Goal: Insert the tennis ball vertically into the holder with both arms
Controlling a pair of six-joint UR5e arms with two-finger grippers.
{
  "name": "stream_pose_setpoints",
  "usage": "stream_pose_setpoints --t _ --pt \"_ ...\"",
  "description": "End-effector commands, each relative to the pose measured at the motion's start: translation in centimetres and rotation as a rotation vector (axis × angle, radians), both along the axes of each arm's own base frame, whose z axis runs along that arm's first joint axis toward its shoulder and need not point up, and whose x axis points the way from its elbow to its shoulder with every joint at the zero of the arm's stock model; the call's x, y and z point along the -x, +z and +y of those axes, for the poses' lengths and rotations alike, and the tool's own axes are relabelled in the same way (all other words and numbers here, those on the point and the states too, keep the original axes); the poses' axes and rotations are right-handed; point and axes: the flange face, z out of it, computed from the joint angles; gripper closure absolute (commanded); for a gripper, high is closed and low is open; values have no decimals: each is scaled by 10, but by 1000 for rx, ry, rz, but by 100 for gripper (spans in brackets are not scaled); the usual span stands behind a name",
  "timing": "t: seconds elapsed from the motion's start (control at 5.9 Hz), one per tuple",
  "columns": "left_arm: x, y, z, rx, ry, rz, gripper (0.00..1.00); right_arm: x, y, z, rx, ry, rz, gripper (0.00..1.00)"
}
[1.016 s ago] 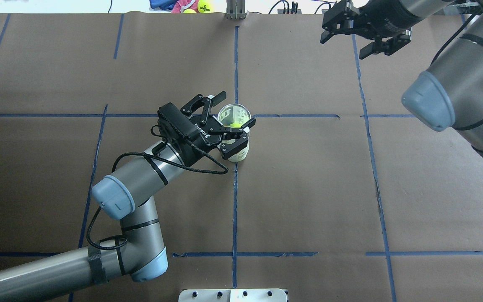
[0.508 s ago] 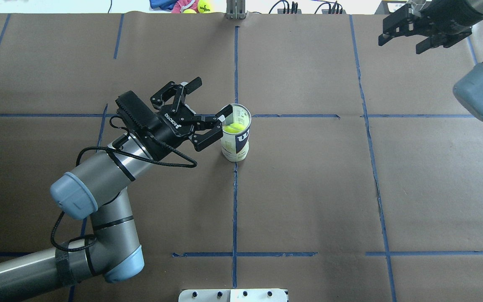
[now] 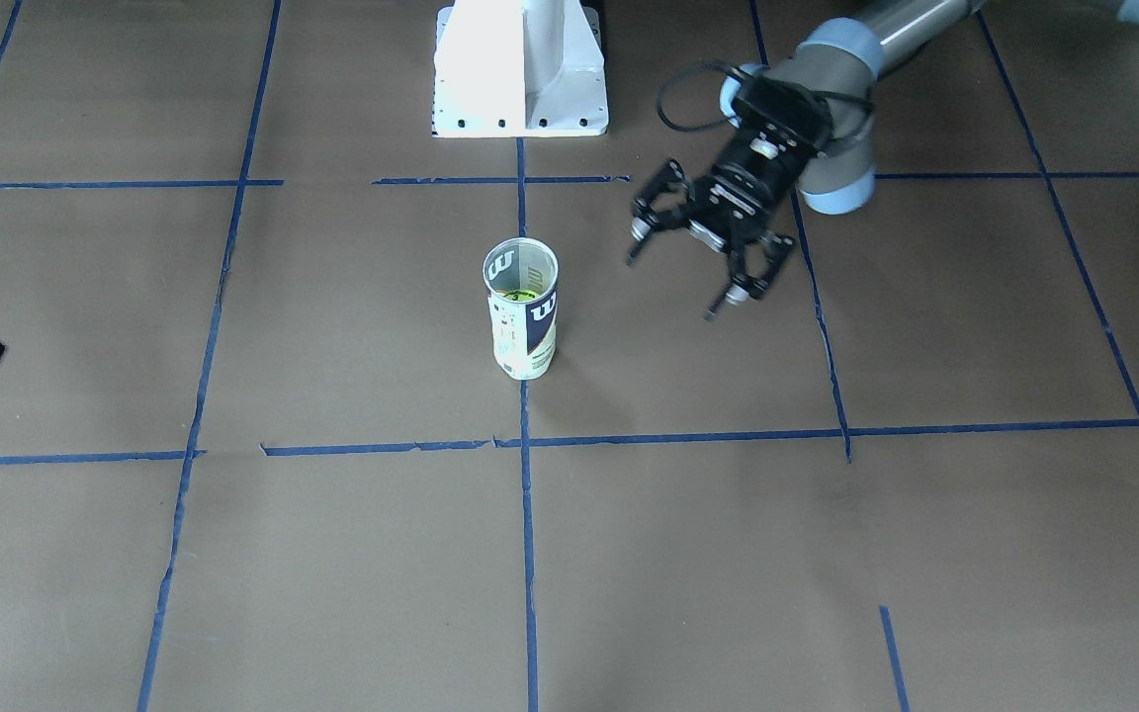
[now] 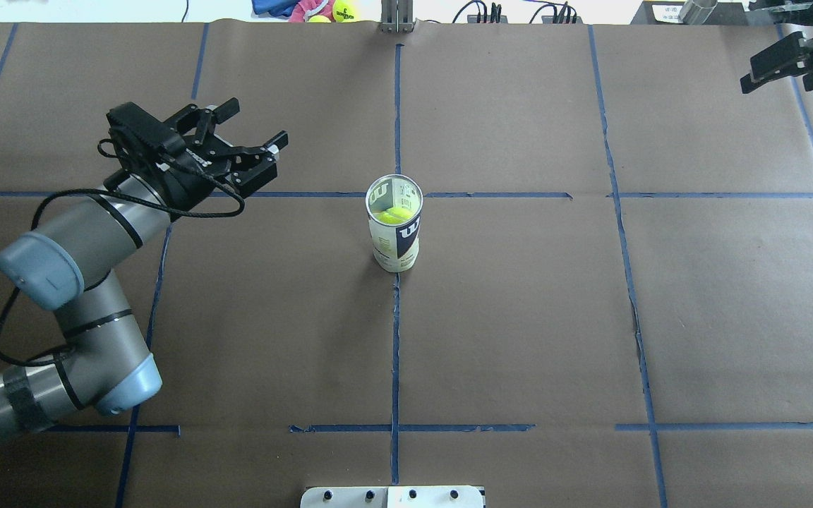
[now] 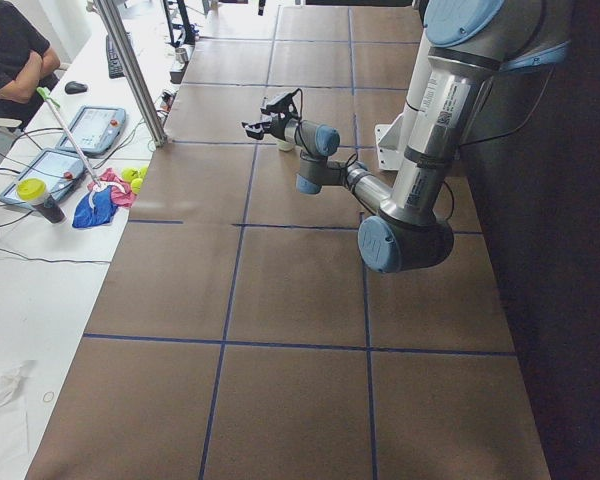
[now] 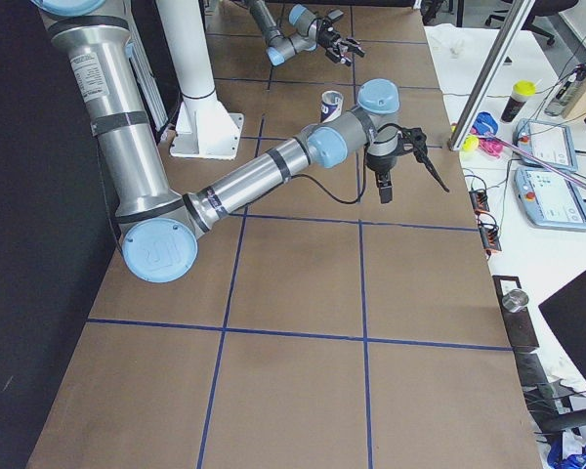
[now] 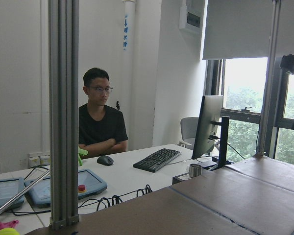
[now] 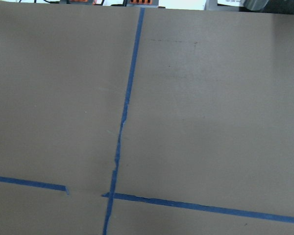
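Overhead exterior shows the left gripper (image 4: 260, 121) with its fingers spread wide and nothing between them, hanging well apart from the holder (image 4: 396, 243) over the table's left half. The right gripper (image 4: 777, 87) sits at the far right corner, fingers also parted and empty. The holder stands upright on a blue tape line (image 4: 396, 339), touched by neither arm. The tennis ball (image 4: 394, 214) lies inside it, seen down through the open mouth; how deep it sits I cannot tell.

With the ball in, the task looks done, so the main risk is a knock. The can is tall, narrow and light, and nothing steadies it. A sweep of the left arm across the middle could tip it and roll the ball out, and so could the loose black cable (image 4: 46, 212) looped at the left wrist.

Brown paper (image 4: 519, 339) covers the table, and the tape on it is torn in places. The white pedestal base (image 3: 520, 69) stands at the robot's side. Beyond the far edge lie spare balls (image 4: 343, 10). The left wrist view shows an operator (image 7: 100, 122) seated with arms folded at a white desk with a keyboard (image 7: 157, 159), a monitor (image 7: 208, 122) and windows.
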Motion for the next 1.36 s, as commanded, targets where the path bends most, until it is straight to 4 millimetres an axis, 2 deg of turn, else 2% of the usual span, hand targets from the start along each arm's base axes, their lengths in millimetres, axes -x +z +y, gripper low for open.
stream_pose_setpoints --t 0.0,0.17,0.34,0.51,0.68,0.85,1.02,1.19 --pt "48 60 -55 234 88 -206 8 -46 53 -14 -16 -33 54 1" --pt "62 80 -73 371 153 -287 3 -69 93 -18 13 -77 20 1" --pt "72 113 -73 493 151 -368 1 -86 141 -5 74 -81 23 1" --pt "103 143 -81 591 157 -401 0 -101 182 18 143 -60 28 0" --pt "167 162 -100 767 303 -360 1 -108 208 39 193 -52 26 0" --pt "239 175 -114 935 371 -289 1 -109 221 52 211 -55 27 0" --pt "283 218 -90 980 414 -338 0 -109 226 56 214 -62 29 0" --pt "305 274 -58 1042 434 -403 0 -109 234 63 230 -65 31 0"
